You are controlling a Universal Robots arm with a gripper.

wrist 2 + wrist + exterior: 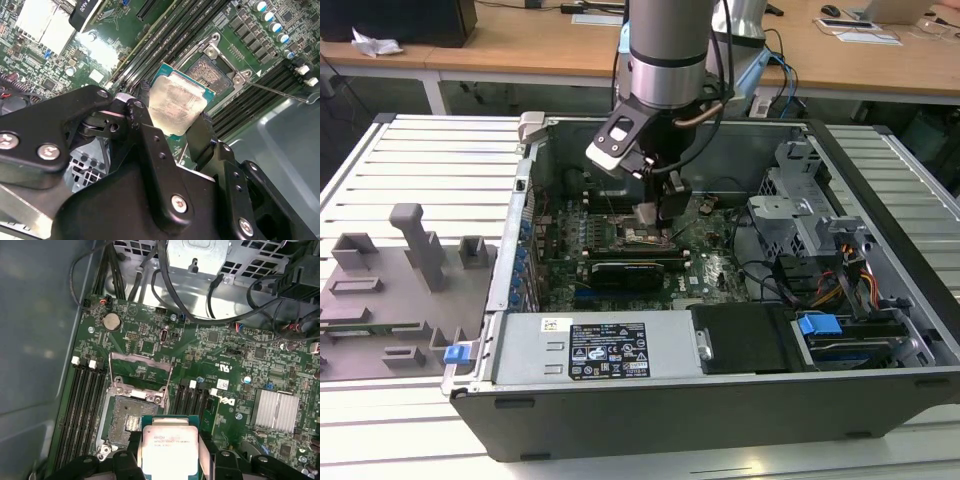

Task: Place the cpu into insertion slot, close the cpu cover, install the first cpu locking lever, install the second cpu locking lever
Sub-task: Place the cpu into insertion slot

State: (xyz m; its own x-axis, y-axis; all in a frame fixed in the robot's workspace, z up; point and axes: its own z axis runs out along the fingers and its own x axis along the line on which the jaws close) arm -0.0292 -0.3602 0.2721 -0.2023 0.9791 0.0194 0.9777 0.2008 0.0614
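Note:
My gripper (170,119) is shut on the cpu (176,105), a square chip with a dull silver top, which its two black fingers (142,117) pinch by opposite edges. In the first wrist view the cpu (167,447) hangs level a little above the motherboard, beside and partly over one edge of the insertion slot (125,415). The slot's dark pin field lies bare. The cpu cover (140,357) stands swung up and open at the slot's far side. In the exterior view the gripper (653,215) reaches down into the open computer case, just above the slot (638,237).
Long memory slots (85,400) flank the socket on both sides. A thin lever rod (280,93) lies beside it. A black expansion card (625,270), a finned heatsink (275,410), cables (165,285), a drive cage (810,220) and the case walls surround the arm. A grey fixture plate (390,290) lies on the table.

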